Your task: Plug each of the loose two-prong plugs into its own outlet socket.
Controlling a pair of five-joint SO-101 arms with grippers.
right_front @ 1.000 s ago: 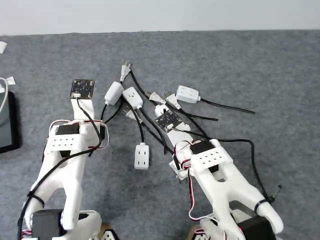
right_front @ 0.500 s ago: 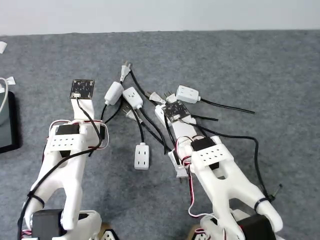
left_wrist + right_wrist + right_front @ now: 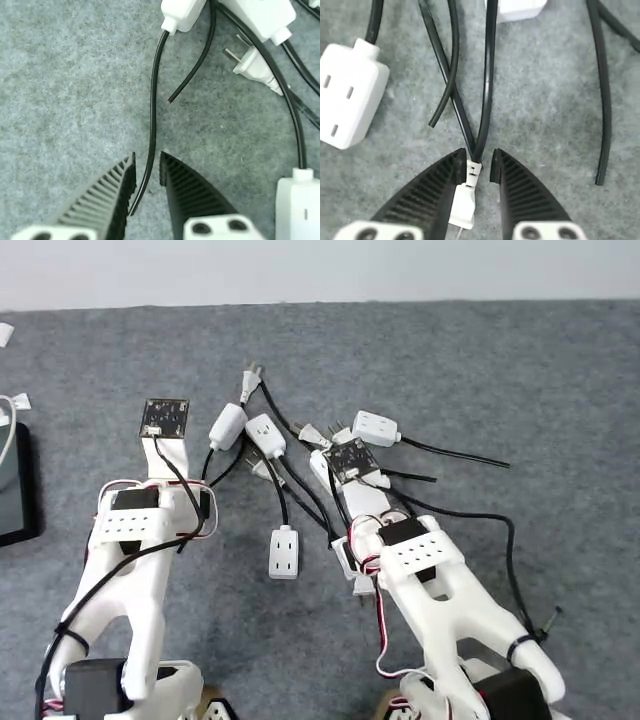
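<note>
- Two-prong plug [image 3: 461,207] lies on the grey worktop [image 3: 520,370] between the fingers of the right gripper [image 3: 478,151], its black cord [image 3: 489,75] running out past the fingertips.
- The right fingers are released, a little apart, straddling the plug; bare worktop shows between the plug and one finger.
- The left gripper [image 3: 147,156] has its fingers released too, with a narrow gap; a thin cord [image 3: 151,125] on the worktop runs between the tips.
- From above, a second plug [image 3: 316,434] lies near an outlet socket [image 3: 375,427], at its 9 o'clock.
- Another socket block [image 3: 284,552] lies between the arms; a third plug [image 3: 248,388] is well apart, at its 12 o'clock.
</note>
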